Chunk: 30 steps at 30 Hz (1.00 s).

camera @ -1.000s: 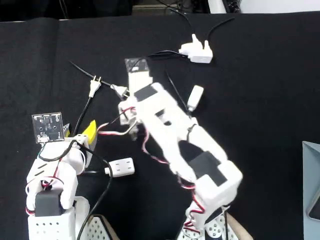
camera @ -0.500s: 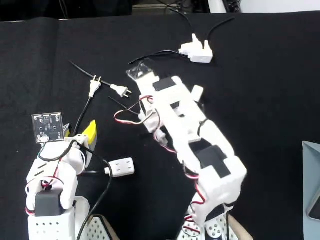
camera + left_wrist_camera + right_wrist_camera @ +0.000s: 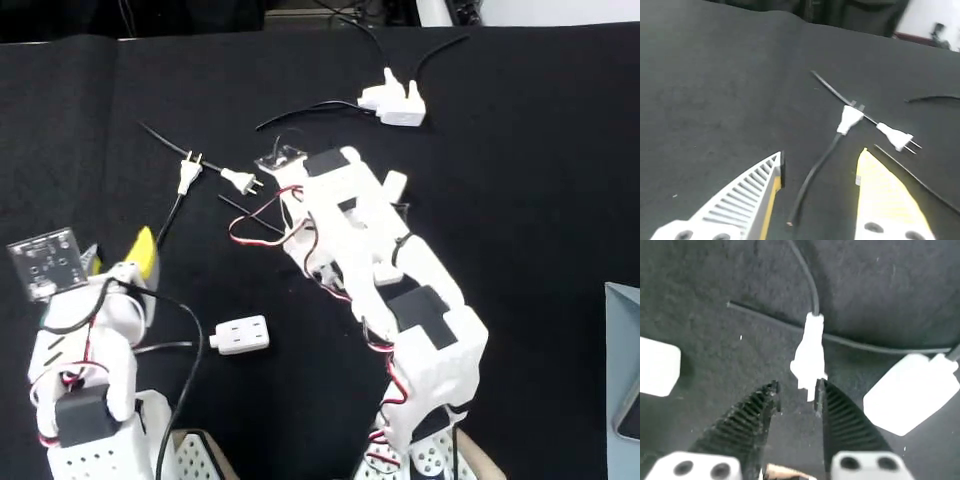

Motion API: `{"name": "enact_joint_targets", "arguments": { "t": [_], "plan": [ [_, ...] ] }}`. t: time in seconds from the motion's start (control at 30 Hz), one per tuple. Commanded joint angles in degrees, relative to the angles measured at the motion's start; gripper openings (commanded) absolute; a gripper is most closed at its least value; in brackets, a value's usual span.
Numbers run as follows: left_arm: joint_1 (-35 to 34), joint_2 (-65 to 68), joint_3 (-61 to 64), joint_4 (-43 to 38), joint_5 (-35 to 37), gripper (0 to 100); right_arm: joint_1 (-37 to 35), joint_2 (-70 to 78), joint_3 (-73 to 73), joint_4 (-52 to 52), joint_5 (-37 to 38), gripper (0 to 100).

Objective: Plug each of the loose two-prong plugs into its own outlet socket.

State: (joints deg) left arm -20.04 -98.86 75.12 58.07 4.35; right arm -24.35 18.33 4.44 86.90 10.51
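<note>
Two loose white two-prong plugs [image 3: 187,175] [image 3: 240,181] lie on black cords left of centre on the black table; the left wrist view shows them [image 3: 850,118] [image 3: 895,136] beyond my left gripper [image 3: 821,155]. That gripper is open and empty, and its yellow finger [image 3: 140,248] sits near the table's left. In the right wrist view my right gripper [image 3: 797,387] is open just above the cloth. A white plug [image 3: 810,357] lies in front of it, with its prongs reaching between the fingertips. My right arm [image 3: 340,220] stretches over the table's middle.
A white outlet block [image 3: 240,335] lies near the front between the arms. Another outlet [image 3: 392,186] peeks out beside the right arm. A white block with plugs in it [image 3: 395,102] sits at the back. White blocks [image 3: 912,392] [image 3: 657,365] flank the right gripper. A light blue box [image 3: 625,380] stands at the right edge.
The right arm swung right and turned its wrist, uncovering the plug it had covered. The left arm's gripper shifted to the left.
</note>
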Motion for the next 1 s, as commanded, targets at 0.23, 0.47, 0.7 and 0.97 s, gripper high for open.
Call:
{"name": "enact_joint_targets", "arguments": {
  "t": [0.23,0.47,0.7,0.97],
  "plan": [
    [-7.78,-0.26,-2.51,7.82,-4.84,24,-0.62,-0.40,-2.51,2.90,0.18,11.8],
    [-7.69,-0.35,1.63,10.37,-9.93,24,-1.58,-0.40,-2.59,1.32,-2.90,11.8],
    [-7.69,-6.15,9.71,10.37,-17.41,24,-2.46,-0.40,-2.86,0.00,-5.45,11.8],
    [-7.69,-5.45,10.68,10.46,-19.25,24,-2.11,0.13,-2.59,-4.57,-11.08,11.8]
  ]
}}
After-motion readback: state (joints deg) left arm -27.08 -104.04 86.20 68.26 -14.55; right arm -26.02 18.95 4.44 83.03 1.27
